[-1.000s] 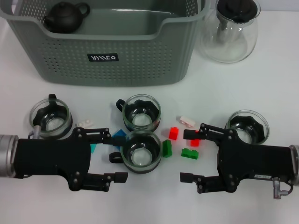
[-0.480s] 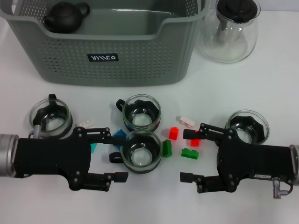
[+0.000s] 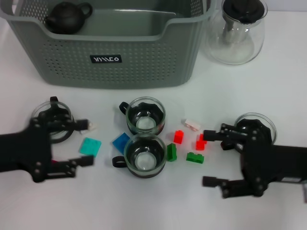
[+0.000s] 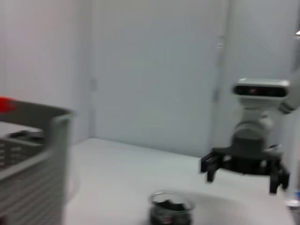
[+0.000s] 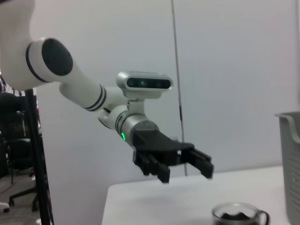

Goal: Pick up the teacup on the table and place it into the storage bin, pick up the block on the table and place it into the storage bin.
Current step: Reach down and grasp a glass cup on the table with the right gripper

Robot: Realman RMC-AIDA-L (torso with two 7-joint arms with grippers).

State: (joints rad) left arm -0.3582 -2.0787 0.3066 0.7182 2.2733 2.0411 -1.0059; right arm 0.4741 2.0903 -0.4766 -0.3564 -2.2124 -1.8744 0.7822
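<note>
Both grippers hover low over the white table (image 3: 144, 201), jaws spread, holding nothing.
The left gripper (image 3: 81, 143) hangs by the far-left glass teacup (image 3: 52, 117); the right gripper (image 3: 209, 158) by the small red block (image 3: 200, 143).

Black two-fingered left end effector (image 3: 80, 143), matching right end effector (image 3: 211, 158), white arm with black rings

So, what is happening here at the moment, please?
A two-armed robot is clearing a white table into the storage bin. Nothing is held: the left gripper and right gripper are both open above the table, near the outer teacups. Four glass teacups and several small blocks lie on the table. The bin holds only a dark teapot. A glass carafe stands beside the bin.
</note>
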